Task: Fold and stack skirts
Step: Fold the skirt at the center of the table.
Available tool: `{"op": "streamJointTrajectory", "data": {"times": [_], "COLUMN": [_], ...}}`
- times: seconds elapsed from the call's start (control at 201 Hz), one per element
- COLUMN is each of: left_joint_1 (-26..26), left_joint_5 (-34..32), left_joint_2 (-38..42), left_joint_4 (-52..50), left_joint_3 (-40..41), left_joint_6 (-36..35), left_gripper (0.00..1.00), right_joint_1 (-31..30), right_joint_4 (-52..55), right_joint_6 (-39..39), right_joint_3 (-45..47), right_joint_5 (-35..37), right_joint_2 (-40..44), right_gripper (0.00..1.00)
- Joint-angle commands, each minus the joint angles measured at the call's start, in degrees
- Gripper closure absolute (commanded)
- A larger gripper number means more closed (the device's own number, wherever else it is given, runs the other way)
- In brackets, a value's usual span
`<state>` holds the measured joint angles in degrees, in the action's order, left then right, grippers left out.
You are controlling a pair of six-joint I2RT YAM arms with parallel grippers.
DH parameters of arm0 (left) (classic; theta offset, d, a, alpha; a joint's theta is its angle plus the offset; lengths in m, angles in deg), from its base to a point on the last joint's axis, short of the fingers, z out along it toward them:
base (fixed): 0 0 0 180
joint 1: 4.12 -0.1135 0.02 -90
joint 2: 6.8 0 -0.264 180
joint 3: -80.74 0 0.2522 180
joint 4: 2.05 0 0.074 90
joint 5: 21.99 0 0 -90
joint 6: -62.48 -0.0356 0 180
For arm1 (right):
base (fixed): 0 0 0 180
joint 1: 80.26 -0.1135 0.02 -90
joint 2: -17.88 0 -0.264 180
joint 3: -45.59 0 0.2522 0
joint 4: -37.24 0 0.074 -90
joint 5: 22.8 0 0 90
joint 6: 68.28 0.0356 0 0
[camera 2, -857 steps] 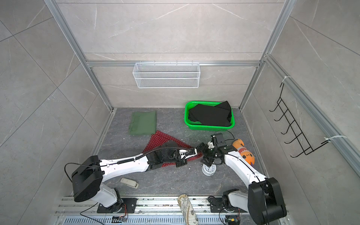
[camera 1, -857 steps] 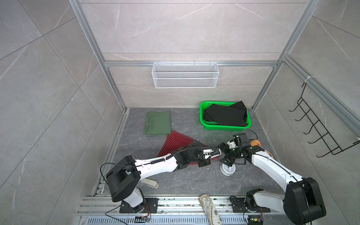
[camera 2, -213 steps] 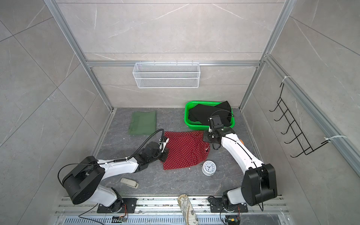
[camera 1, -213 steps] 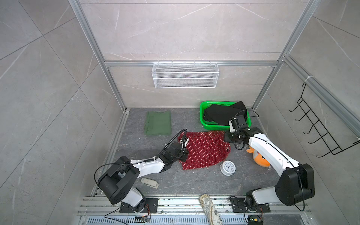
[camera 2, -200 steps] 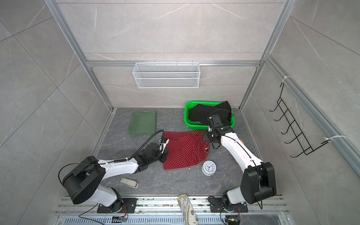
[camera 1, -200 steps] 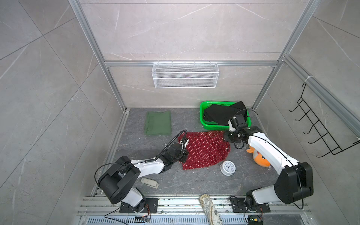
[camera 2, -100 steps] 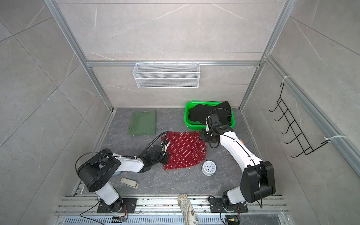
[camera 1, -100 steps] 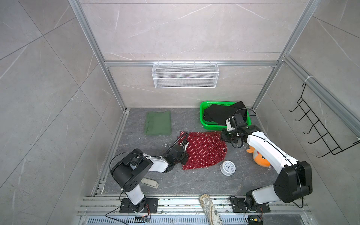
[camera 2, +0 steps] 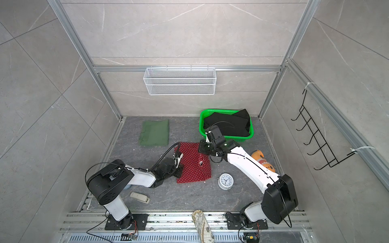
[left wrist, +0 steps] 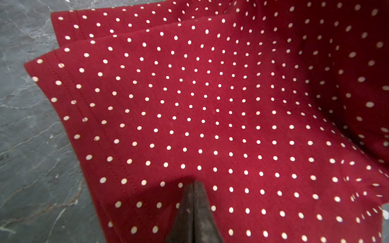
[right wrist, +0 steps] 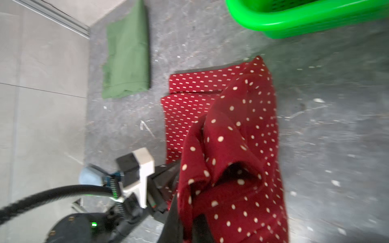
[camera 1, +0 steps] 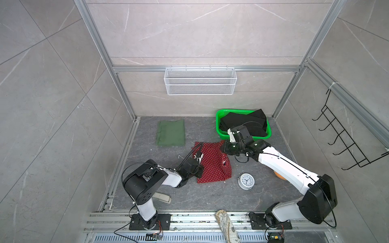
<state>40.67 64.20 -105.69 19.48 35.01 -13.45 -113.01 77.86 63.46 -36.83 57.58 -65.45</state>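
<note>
The red cloth skirt with small white polka dots (camera 1: 211,168) lies in the middle of the dark grey stone-patterned counter (camera 1: 189,199), between the two arms. The left fingers (left wrist: 190,210) are pressed fully together, and their tips rest on the skirt close to its hemmed left edge. Whether they pinch a layer cannot be told. The left wrist view shows two stitched hems lying one over the other, slightly staggered. The right fingers (right wrist: 172,223) are closed on the skirt's far right part and hold it raised off the counter. In the right wrist view this cloth hangs in a loose, drooping fold over the flat layers. In both top views that side of the skirt stands up in a ridge, and the near part lies flat. The plain olive green skirt (camera 1: 171,133) lies folded into a neat rectangle toward the far left of the counter, apart from the red one. The plain black skirt (camera 1: 246,124) sits in the bright green plastic basket (camera 1: 218,123) at the far right, one corner poking over the rim, just behind the right arm's wrist. A round silver alarm clock (camera 1: 246,181) stands near the red skirt's near right corner. An orange plush fish toy (camera 2: 263,161) lies beside the right arm.
</note>
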Motion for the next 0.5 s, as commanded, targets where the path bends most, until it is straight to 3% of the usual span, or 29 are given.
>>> {"op": "streamJointTrajectory", "data": {"times": [0.0,0.498], "left_joint_1": [0.2,0.0], "left_joint_5": [1.9,2.2], "left_joint_2": [-1.0,1.1], "left_joint_4": [2.9,6.1], "left_joint_3": [0.7,3.0], "left_joint_6": [1.6,2.1], "left_gripper": [1.0,1.0], "right_joint_1": [-2.2,-6.5], "right_joint_4": [-7.0,-9.3], "right_joint_6": [4.4,5.1], "right_joint_3": [-0.4,-5.6], "right_joint_5": [-1.2,0.1], "right_joint_2": [-2.3,-15.9], "right_gripper": [1.0,1.0]}}
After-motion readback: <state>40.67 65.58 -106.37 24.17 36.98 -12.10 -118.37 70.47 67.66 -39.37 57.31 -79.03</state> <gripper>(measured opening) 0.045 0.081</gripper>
